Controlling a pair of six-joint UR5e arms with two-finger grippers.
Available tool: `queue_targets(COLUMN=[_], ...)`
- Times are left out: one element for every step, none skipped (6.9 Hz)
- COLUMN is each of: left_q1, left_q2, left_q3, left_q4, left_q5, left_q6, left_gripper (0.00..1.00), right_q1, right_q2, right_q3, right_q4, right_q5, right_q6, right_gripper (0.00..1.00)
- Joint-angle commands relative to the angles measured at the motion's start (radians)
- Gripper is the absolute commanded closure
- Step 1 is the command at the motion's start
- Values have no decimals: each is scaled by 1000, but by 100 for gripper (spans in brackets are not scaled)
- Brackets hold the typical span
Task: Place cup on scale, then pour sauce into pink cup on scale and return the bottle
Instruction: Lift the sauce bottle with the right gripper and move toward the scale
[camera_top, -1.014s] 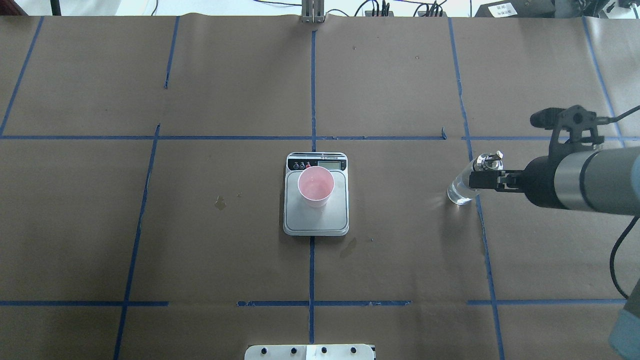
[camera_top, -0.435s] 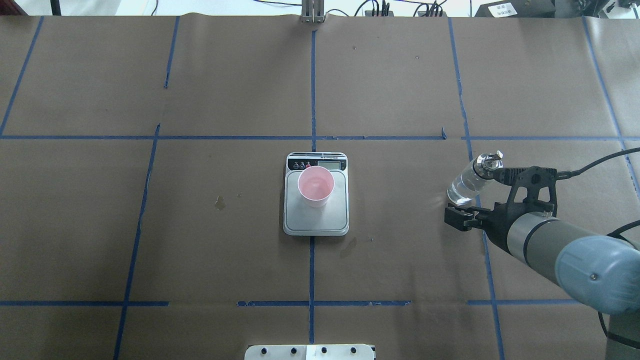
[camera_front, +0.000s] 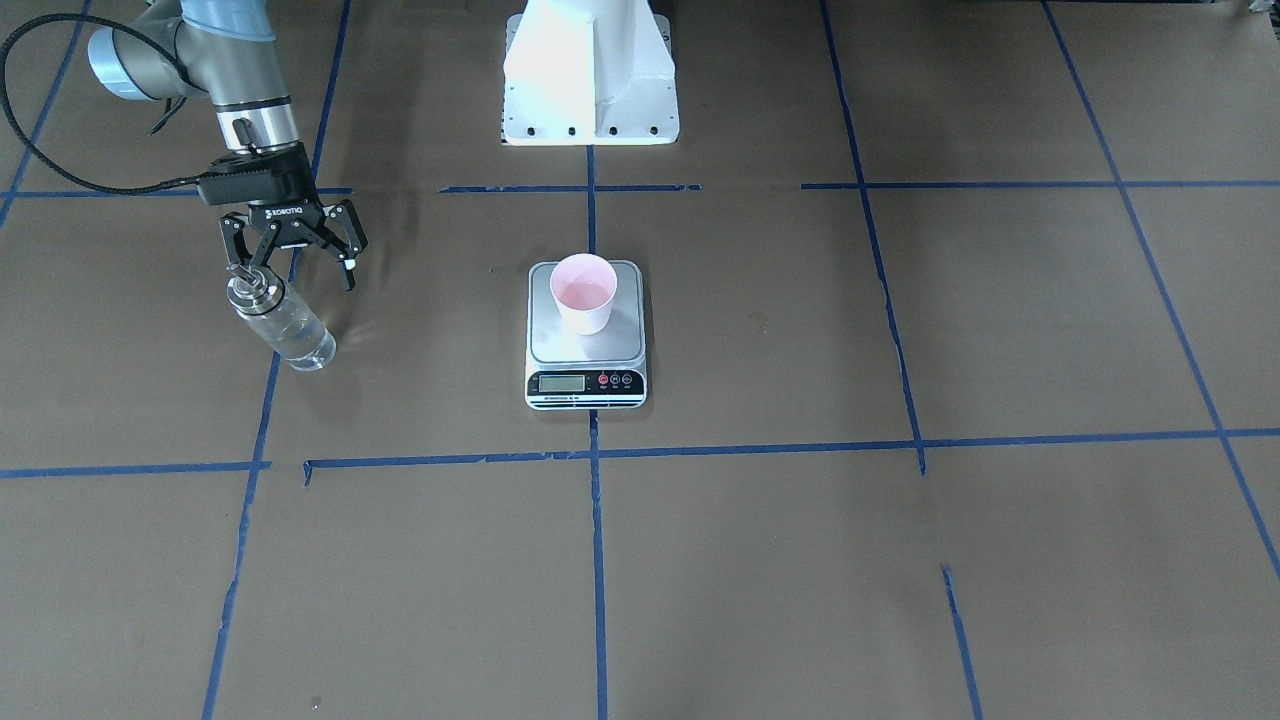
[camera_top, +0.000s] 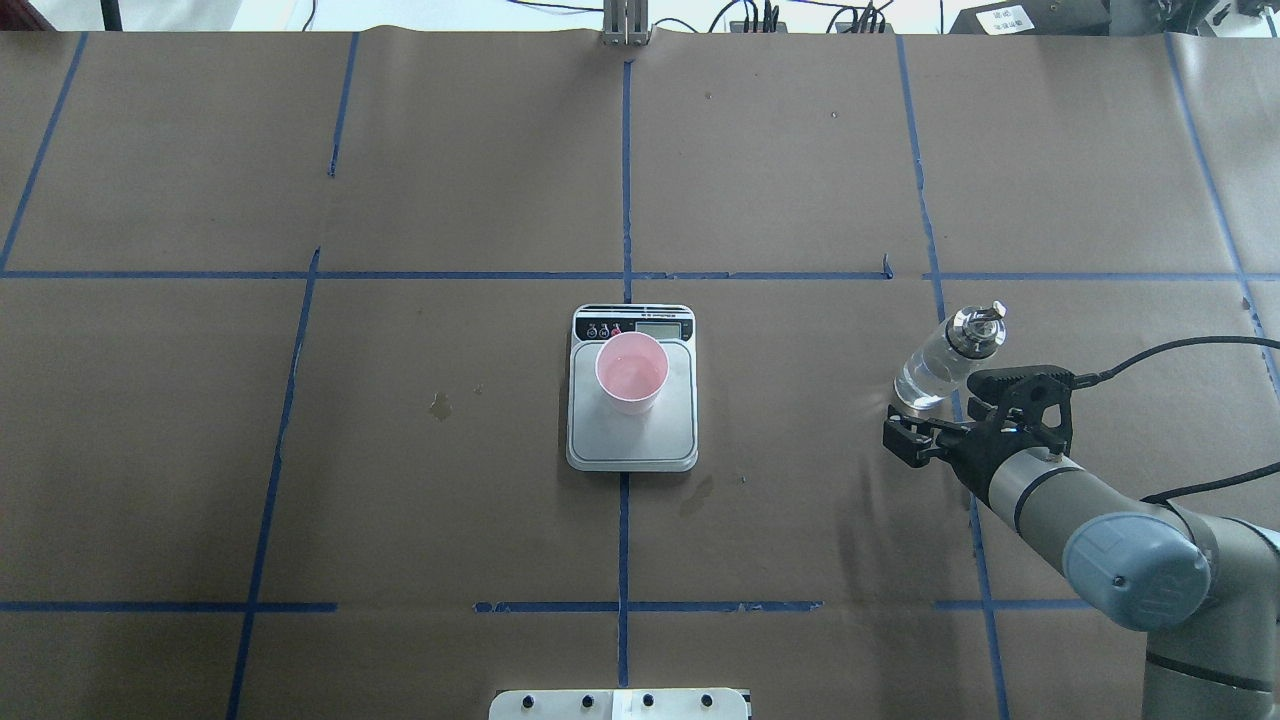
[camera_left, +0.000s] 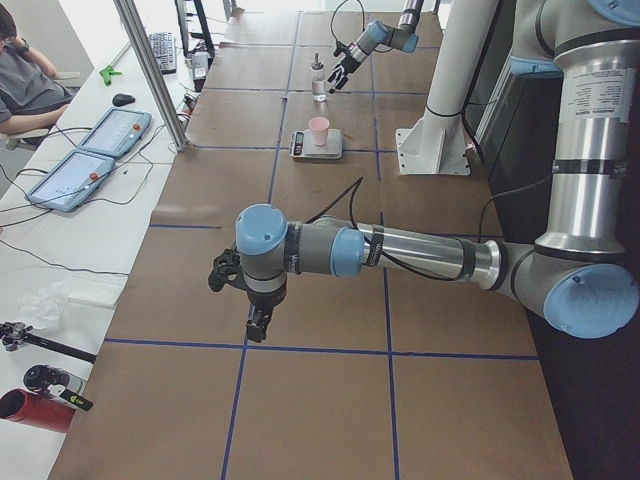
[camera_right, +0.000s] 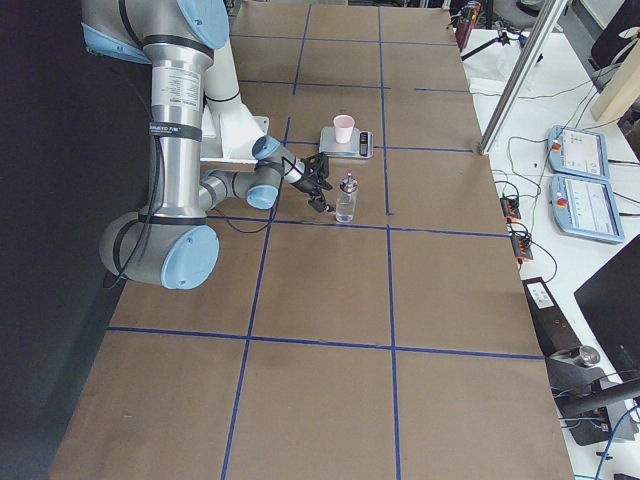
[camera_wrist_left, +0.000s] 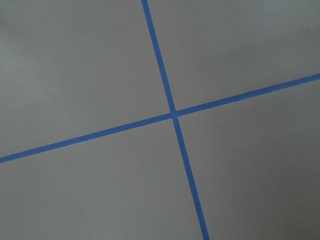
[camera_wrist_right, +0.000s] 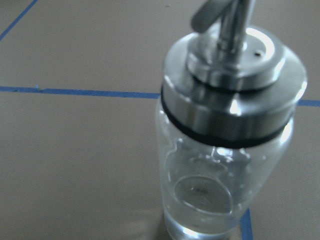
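The pale pink cup (camera_top: 632, 372) stands upright on the steel platform of the white scale (camera_top: 640, 445) at the table's middle; it also shows in the front view (camera_front: 583, 292). The clear glass bottle (camera_top: 935, 365) with its silver spout cap stands alone on the paper to the right, on a blue tape line. A little clear sauce (camera_wrist_right: 200, 220) lies at its bottom. My right gripper (camera_front: 292, 268) is open and empty, just on the robot's side of the bottle (camera_front: 282, 325), not touching it. My left gripper (camera_left: 252, 310) hovers over bare paper far off; I cannot tell whether it is open or shut.
The white robot base (camera_front: 590, 90) stands behind the scale. Small stains (camera_top: 440, 405) mark the paper left of the scale. A side table with tablets (camera_left: 95, 150) and an operator lies beyond the table's far edge.
My right gripper was higher up, open; it has come down beside the bottle, still open. The bottle stays standing. Cup and scale have not moved.
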Motion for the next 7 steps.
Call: queue_targets(left_q1=[0, 0, 0, 2, 2, 2, 2], left_q2=[-1, -1, -1, -1, -1, -1, -1], left_q3=[-2, -3, -5, -5, -6, -5, -5], left_q4=[0, 0, 0, 0, 0, 0, 0], left_q5=[-1, -1, -1, -1, -1, -1, -1], left_q6=[0, 0, 0, 0, 0, 0, 0], left_gripper=[0, 0, 0, 0, 0, 0, 0], right_q1=[53, 70, 76, 78, 79, 79, 79], right_q2=[7, 10, 10, 10, 12, 19, 25], right_q3=[-13, -13, -13, -13, -11, -11, -13], right_q4=[14, 14, 14, 14, 16, 16, 14], right_q5=[-15, -22, -27, -44, -49, -61, -69], right_q6=[-45, -50, -50, -50, -50, -50, -50], right_gripper=[0, 0, 0, 0, 0, 0, 0])
